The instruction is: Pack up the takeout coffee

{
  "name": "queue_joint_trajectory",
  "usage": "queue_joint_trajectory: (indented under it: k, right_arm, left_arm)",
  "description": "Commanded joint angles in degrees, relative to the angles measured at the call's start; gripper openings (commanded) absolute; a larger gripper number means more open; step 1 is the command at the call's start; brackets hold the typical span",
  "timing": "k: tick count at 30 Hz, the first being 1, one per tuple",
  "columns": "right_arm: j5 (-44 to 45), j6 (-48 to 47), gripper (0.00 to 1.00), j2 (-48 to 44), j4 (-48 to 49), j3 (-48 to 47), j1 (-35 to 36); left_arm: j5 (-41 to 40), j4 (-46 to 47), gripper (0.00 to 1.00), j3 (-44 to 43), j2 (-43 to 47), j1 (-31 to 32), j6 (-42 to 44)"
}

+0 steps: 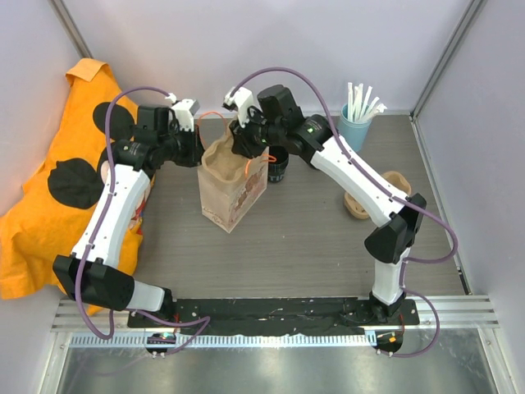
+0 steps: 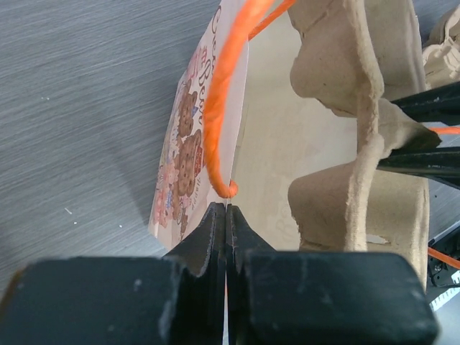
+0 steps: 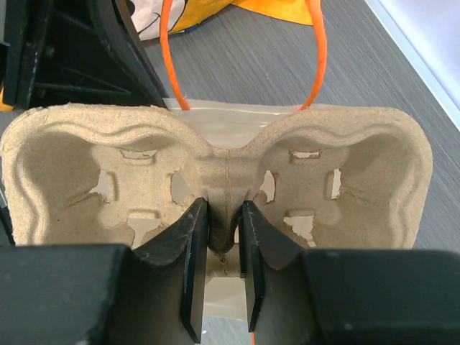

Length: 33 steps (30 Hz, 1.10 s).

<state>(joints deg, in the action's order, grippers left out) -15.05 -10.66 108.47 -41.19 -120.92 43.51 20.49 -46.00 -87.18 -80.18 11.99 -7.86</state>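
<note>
Takeout coffee (image 1: pixel 277 170): stands on tabletop (image 1: pixel 312 238), just beside paper bag (image 1: pixel 234 193), on its far right side; right arm nearer. Right jaws: narrow, gripping pulp tray (image 3: pixel 215 172) by its centre rib, at bag mouth. Left jaws: pinched on bag rim.

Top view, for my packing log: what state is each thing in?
paper bag: upright, mouth open
left pincer: shut on the paper bag's rim
pulp tray: on edge at the bag's mouth
right pincer: shut on the pulp tray's middle ridge
takeout cup: standing on table, unpacked
</note>
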Motion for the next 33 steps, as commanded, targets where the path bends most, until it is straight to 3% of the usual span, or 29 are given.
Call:
queue_joint_trajectory:
  k: [1,20,33]
  right_arm:
    - [0.37,-0.07,0.27,-5.28,2.25,1.3,0.18]
    - [-5.87,2.83,0.27,-4.84,0.94,-0.9,0.18]
    - [0.1,2.22,0.27,-3.61,1.11,3.15,0.18]
  left_arm:
    - [-0.45,2.49,0.0,-0.19,1.52,0.14,-1.28]
    - [-0.8,2.76,0.0,0.17,1.08,0.14,-1.46]
    - [0.86,2.41,0.0,-0.27,1.52,0.05,-1.72]
